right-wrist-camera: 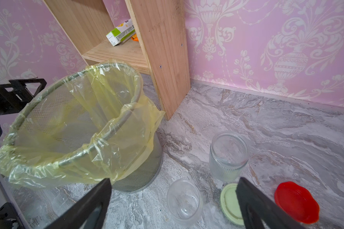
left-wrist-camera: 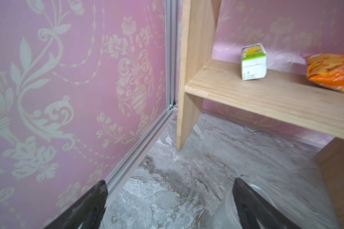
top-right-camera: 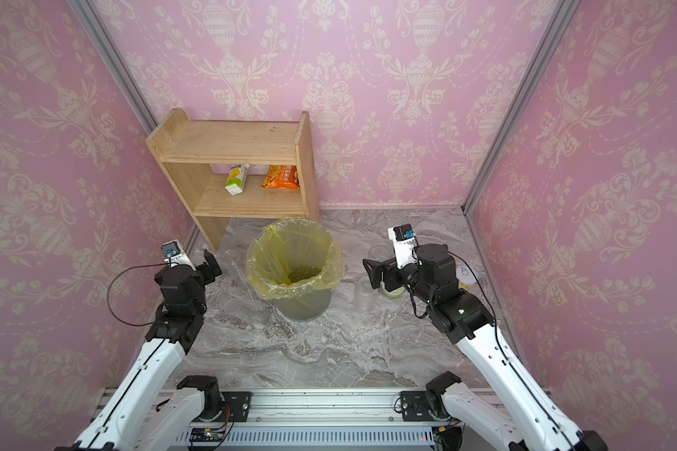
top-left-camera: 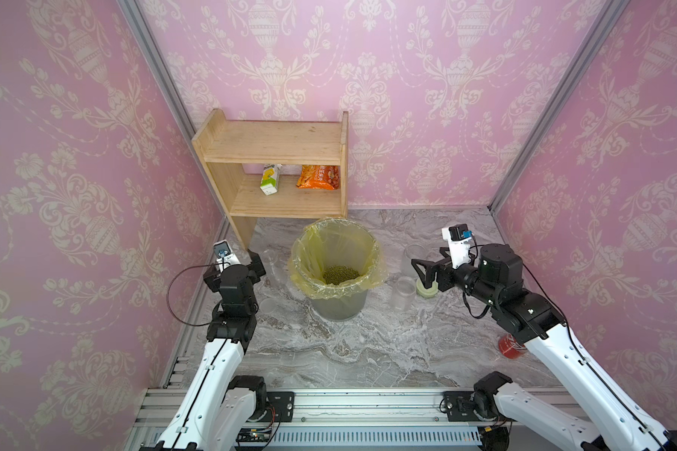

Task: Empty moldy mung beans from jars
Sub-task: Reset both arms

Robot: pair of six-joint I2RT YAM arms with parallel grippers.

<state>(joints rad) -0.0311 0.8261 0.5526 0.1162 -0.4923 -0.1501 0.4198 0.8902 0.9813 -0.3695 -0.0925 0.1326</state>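
Only the top views show mung beans inside the bin.

The bin is grey metal mesh, lined with a thin, glossy yellow plastic bag; the mung beans inside look dull and granular. Beside the bin, the ribbed jar and smooth jar are clear plastic, the green lid matt, the red lid glossy. Behind the bin, the shelf is pale, matt wood. The surface looks like smooth veined stone.
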